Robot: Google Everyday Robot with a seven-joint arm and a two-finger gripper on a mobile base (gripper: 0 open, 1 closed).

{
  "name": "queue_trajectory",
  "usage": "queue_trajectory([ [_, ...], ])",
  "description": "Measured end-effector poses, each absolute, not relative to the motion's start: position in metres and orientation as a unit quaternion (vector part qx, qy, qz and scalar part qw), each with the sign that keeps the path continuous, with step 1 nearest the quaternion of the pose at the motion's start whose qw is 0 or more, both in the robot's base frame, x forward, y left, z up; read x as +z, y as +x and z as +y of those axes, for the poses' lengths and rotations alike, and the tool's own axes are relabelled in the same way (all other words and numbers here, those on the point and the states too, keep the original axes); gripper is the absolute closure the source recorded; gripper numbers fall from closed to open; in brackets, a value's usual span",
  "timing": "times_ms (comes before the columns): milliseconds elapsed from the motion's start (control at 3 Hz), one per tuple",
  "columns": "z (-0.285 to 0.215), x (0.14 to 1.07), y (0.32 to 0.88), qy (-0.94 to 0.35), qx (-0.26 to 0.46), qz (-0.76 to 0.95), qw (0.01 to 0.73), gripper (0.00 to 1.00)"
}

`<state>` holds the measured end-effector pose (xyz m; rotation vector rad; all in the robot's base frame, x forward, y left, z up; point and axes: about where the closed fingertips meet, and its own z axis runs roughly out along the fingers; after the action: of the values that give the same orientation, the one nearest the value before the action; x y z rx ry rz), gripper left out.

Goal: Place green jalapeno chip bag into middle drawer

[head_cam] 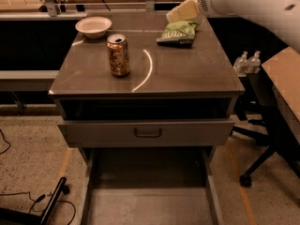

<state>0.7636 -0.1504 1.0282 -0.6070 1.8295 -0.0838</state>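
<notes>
The green jalapeno chip bag lies flat on the far right of the cabinet top. My gripper, pale yellow at the end of the white arm, is well above and behind the bag. The bag is not lifted. The middle drawer is pulled far out at the bottom of the view, showing its flat grey floor between two side walls. Nothing lies in it.
A gold soda can stands left of centre on the top, a white bowl at the far left. A drawer with a dark loop handle is slightly open. Two bottles and a wooden table stand to the right.
</notes>
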Motion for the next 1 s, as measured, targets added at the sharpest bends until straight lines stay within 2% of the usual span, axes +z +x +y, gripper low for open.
queue_trajectory([
  [333, -0.149, 1.016, 0.815, -0.231, -0.053, 0.784, 0.573, 0.0],
  [1000, -0.116, 0.993, 0.899, -0.224, -0.034, 0.791, 0.569, 0.0],
])
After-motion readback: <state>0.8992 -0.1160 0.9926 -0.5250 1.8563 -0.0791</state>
